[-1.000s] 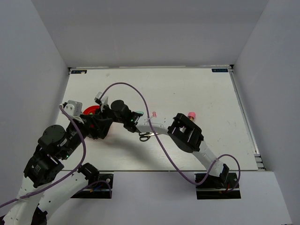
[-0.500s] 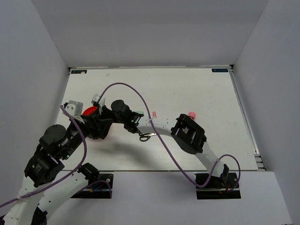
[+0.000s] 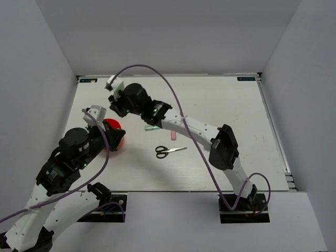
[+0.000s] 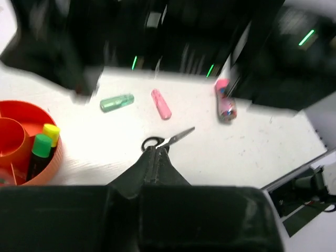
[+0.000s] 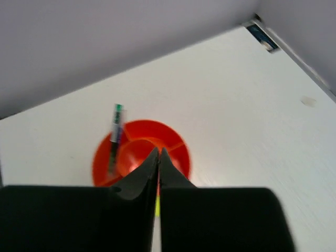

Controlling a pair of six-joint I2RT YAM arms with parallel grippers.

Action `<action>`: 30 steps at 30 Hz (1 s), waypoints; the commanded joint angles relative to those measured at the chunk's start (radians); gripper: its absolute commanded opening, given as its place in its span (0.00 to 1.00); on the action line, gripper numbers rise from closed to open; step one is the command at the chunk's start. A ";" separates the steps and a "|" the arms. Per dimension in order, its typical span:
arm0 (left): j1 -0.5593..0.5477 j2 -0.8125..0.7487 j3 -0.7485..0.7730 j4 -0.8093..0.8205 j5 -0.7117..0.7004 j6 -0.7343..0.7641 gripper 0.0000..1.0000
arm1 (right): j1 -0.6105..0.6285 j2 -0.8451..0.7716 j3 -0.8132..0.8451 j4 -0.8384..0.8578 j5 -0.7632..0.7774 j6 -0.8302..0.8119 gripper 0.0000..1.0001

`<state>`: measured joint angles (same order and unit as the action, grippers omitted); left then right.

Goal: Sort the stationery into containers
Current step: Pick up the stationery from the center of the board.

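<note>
The orange-red container (image 3: 115,132) stands at the left of the table; it holds a yellow-capped marker (image 4: 51,131), a green-capped marker (image 4: 40,147) and a thin pen (image 5: 114,134). Black-handled scissors (image 3: 169,151) lie mid-table, with a pink stick (image 3: 172,135) and a mint stick (image 3: 152,127) behind them. A pink bottle (image 4: 224,102) lies further right. My left gripper (image 4: 156,149) is shut and empty, just right of the container, pointing at the scissors (image 4: 169,140). My right gripper (image 5: 158,152) is shut and empty, hovering behind and above the container (image 5: 176,152).
The right arm (image 3: 189,126) arches across the table's middle, trailing a purple cable (image 3: 157,79). Grey walls close in the table at the back and both sides. A metal rail (image 3: 273,126) runs along the right edge.
Both grippers have shut. The right gripper lifted away from the container toward the back. The left gripper barely moved.
</note>
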<state>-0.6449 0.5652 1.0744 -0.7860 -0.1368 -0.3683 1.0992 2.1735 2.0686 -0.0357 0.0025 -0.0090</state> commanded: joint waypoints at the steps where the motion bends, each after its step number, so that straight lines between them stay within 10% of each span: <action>1: -0.002 0.103 0.025 -0.054 0.052 0.012 0.01 | -0.117 -0.029 0.026 -0.459 0.054 -0.038 0.33; 4: -0.002 0.246 0.015 -0.087 0.112 0.035 0.25 | -0.223 -0.084 -0.021 -0.646 -0.061 -0.051 0.69; 6: -0.002 0.291 0.012 -0.081 0.155 0.107 0.63 | -0.317 -0.115 -0.060 -0.775 -0.161 -0.062 0.69; 8: -0.002 0.375 0.007 -0.078 0.198 0.175 0.87 | -0.384 -0.141 -0.114 -0.823 -0.269 -0.121 0.46; 11: 0.010 0.488 -0.014 -0.024 0.264 0.406 0.86 | -0.496 -0.213 -0.206 -0.937 -0.468 -0.200 0.00; 13: -0.018 0.579 0.021 0.011 0.246 0.483 0.70 | -0.566 -0.282 -0.311 -0.960 -0.708 -0.276 0.04; 14: -0.022 0.684 0.036 0.011 0.252 0.521 0.66 | -0.591 -0.320 -0.339 -0.963 -0.763 -0.299 0.31; 17: -0.010 0.784 0.110 0.071 0.309 0.581 0.59 | -0.639 -0.421 -0.507 -0.920 -0.895 -0.348 0.60; 24: 0.106 1.192 0.349 0.053 0.361 0.655 0.56 | -0.720 -0.655 -0.852 -0.702 -0.868 -0.376 0.00; 30: 0.131 1.454 0.568 0.008 0.307 0.707 0.56 | -0.783 -0.761 -0.892 -0.719 -0.855 -0.422 0.00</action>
<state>-0.5152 1.9686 1.5532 -0.7555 0.1734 0.2867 0.3450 1.4593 1.1801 -0.7975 -0.8192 -0.3862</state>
